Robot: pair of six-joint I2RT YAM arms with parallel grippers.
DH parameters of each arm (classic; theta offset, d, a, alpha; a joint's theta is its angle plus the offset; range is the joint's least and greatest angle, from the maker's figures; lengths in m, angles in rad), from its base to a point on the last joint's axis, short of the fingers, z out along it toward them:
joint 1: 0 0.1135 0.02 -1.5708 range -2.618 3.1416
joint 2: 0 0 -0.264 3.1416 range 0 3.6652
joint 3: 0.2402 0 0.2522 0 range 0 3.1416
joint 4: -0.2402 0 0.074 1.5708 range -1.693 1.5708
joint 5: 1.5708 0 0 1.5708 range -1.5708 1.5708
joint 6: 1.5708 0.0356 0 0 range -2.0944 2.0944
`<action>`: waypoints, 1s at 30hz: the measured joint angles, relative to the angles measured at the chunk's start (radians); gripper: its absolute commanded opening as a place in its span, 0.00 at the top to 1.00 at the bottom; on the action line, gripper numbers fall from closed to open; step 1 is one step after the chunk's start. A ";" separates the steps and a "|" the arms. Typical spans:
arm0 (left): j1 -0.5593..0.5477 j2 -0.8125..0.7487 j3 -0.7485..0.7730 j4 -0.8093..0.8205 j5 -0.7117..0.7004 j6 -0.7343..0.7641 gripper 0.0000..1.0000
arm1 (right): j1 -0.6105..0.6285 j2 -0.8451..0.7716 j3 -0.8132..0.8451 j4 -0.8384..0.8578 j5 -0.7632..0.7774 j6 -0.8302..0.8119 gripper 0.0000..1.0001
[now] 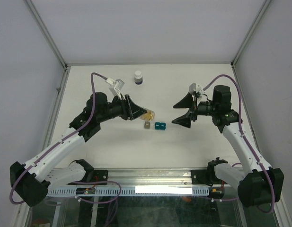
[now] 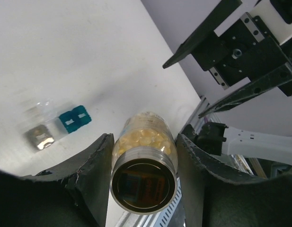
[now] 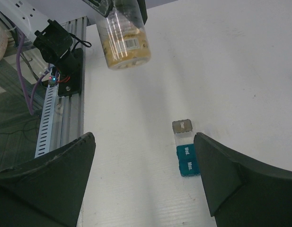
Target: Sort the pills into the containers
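Note:
My left gripper (image 1: 142, 113) is shut on a clear vial (image 1: 148, 114) and holds it above the table, tilted, just behind the containers. In the left wrist view the gripper (image 2: 144, 142) has the vial (image 2: 144, 182) between both pads, its threaded neck end facing the camera, with the orange-tan pills (image 2: 145, 138) massed behind it. No white cap shows on it. The grey-brown container (image 1: 147, 125) and the teal two-cell container (image 1: 160, 126) lie side by side on the table. My right gripper (image 1: 176, 113) is open and empty, to the right of them. The right wrist view shows the vial (image 3: 123, 40), the grey container (image 3: 182, 126) and the teal container (image 3: 187, 160).
A white-capped dark bottle (image 1: 138, 77) stands at the back of the table. An aluminium rail (image 1: 146, 177) with cabling runs along the near edge. Metal frame posts and white walls border the table on both sides.

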 measured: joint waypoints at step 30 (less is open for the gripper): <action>-0.176 0.277 -0.223 0.638 -0.033 -0.267 1.00 | 0.282 -0.017 -0.036 -0.051 0.315 -0.242 0.16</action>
